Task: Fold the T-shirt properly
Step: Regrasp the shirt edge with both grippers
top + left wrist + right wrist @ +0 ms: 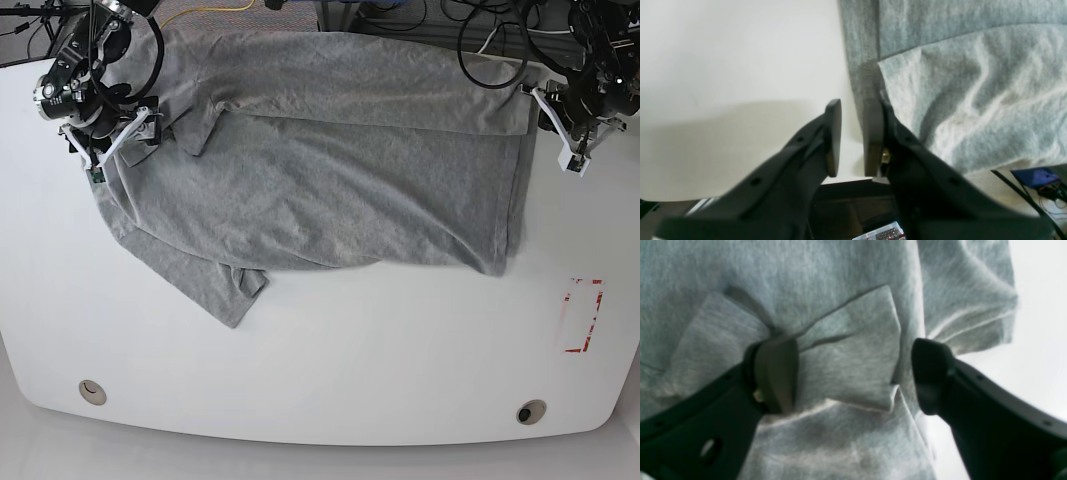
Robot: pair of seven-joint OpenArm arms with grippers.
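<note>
T-shirt flat on table, 1 fold made. Right tool spread wide over shoulder cloth: pinch both layers. Left tool narrowly parted at hem edge, gripping nothing.

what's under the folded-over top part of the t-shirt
Under the folded-over layer lies more of the same grey T-shirt, resting on the white table. Anything between the layers is covered.
</note>
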